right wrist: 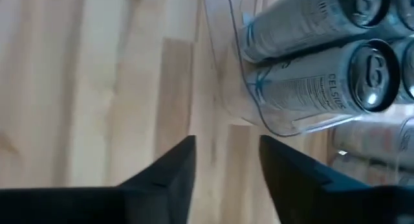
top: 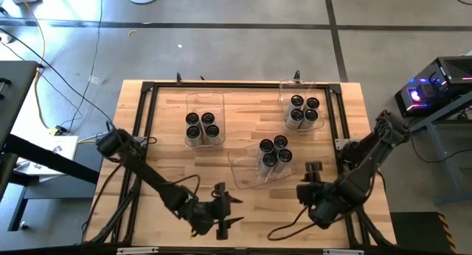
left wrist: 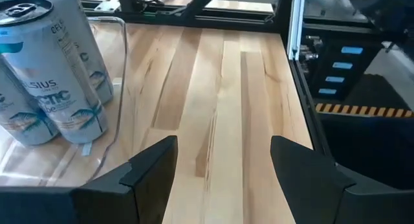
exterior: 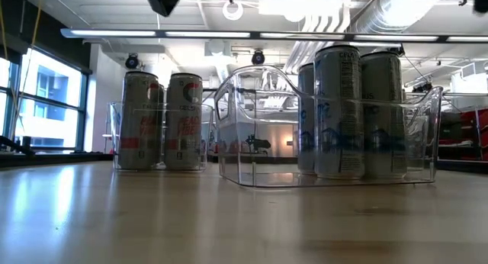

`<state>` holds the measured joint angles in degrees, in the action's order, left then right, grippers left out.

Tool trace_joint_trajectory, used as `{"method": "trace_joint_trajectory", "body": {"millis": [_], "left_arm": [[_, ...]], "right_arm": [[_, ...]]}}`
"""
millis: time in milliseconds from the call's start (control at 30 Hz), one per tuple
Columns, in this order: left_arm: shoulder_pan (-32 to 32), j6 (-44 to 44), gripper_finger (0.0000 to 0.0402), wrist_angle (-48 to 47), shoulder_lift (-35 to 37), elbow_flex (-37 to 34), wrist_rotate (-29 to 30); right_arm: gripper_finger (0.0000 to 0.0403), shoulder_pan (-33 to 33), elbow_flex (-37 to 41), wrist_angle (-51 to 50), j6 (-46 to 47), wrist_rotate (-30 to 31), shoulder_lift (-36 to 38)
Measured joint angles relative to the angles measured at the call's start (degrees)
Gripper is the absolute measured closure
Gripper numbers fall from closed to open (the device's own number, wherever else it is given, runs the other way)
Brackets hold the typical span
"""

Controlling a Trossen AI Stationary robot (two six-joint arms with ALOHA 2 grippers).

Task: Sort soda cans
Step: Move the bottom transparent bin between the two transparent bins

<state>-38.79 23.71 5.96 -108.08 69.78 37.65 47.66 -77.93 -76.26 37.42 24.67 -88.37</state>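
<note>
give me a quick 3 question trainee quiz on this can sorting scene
1. How many clear bins hold soda cans?
2. True or false: the left gripper is holding a can.
3. Which gripper is nearer the middle bin: A left, B right?

Key: 1. Three. 2. False; its fingers stand open over bare table. 3. B; the right gripper is just beside that bin, empty, fingers apart.

Soda cans [top: 273, 152] in three bins [top: 243, 174] mid-table, both end effectors at the near edge.
</note>
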Motion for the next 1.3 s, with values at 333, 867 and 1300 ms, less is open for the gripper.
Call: {"method": "trace_joint_trajectory", "body": {"millis": [333,867,1300], "left_arm": [[3.32,3.64,0.0161,-3.02,-0.29,0.0,-4.2],[6.87,10.23,0.0161,-13.75,-3.71,-0.02,7.48],[9.64,20.04,0.0161,-23.68,-3.71,-0.02,14.16]], "right_arm": [[0.0194,-9.03,17.05,16.81,-18.09,-4.61,4.4],[0.0202,-12.4,18.49,26.35,-16.68,-13.46,4.36],[0.0202,-12.79,17.71,47.02,-19.54,-9.69,4.32]]}}
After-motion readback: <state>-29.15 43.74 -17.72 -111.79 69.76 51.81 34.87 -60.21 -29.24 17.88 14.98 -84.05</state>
